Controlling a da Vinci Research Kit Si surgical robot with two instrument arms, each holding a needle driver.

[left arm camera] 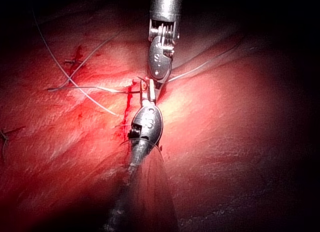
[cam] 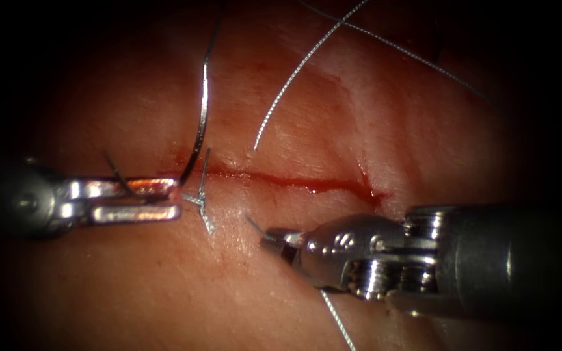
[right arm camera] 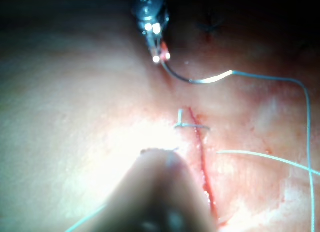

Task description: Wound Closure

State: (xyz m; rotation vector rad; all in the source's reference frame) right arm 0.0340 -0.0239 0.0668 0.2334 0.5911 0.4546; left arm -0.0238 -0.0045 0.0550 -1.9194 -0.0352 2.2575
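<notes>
A: Nearest, then: what is logged for the right gripper (cam: pixel 269 238)?

B: Item one. Right gripper, entering from the right on the near side of the cut (cam: pixel 294 182). Tips drawn together on the thread (cam: pixel 338 322), which trails from under the tool toward the near edge. A short dark end sticks out just past the tips. Tool rests low over the tissue (cam: pixel 131 286).

A: And the left gripper (cam: pixel 175 200)?

B: Item two. Left gripper, entering from the left, level with the cut's left end. Its two blades lie together, clamped on the needle (cam: pixel 201 110) close to one end of its curve. In the left wrist view the same gripper (left arm camera: pixel 148 91) meets the right tool tip to tip.

A: Where does the needle stand?

B: Item three. Needle, held in the air, not in the tissue. From the left gripper its curve rises toward the far side, over the tissue left of the cut's middle.

A: Anything beside it?

B: Item four. A finished stitch with short cut ends (cam: pixel 204 214), just right of the left gripper, across the cut's left end. Item five. Red fluid (cam: pixel 333 186) lining the cut, thickest toward its right end.

A: Farthest entries?

B: Item six. Loose thread strands crossing over the far tissue, one dropping to end just beyond the cut.
</notes>
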